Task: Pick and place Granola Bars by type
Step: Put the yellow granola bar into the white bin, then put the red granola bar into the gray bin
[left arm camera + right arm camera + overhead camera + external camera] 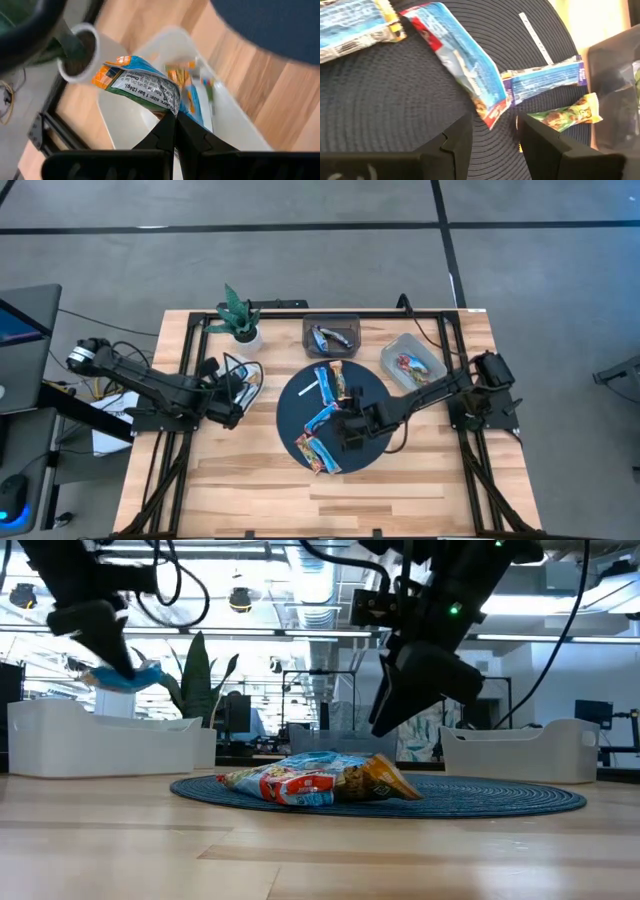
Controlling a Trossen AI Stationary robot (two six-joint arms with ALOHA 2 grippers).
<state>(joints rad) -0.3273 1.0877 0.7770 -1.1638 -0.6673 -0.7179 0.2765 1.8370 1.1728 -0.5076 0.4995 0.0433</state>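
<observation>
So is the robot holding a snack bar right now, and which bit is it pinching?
Yes. The left gripper is shut on a blue granola bar, pinching one end of the wrapper over a white bin. The right gripper is open over the mat, holding nothing.

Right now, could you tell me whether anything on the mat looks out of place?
Yes: a thin white stick lies on the round mat among the granola bars; it is no wrapped bar like the rest.

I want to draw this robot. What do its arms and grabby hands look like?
Two thin, dark, jointed arms with looping black cables. The left gripper has two flat black fingers that narrow toward the tips. The right gripper has two chunky, blocky black fingers. In the low view, a tiny green light glows on one arm.
</observation>
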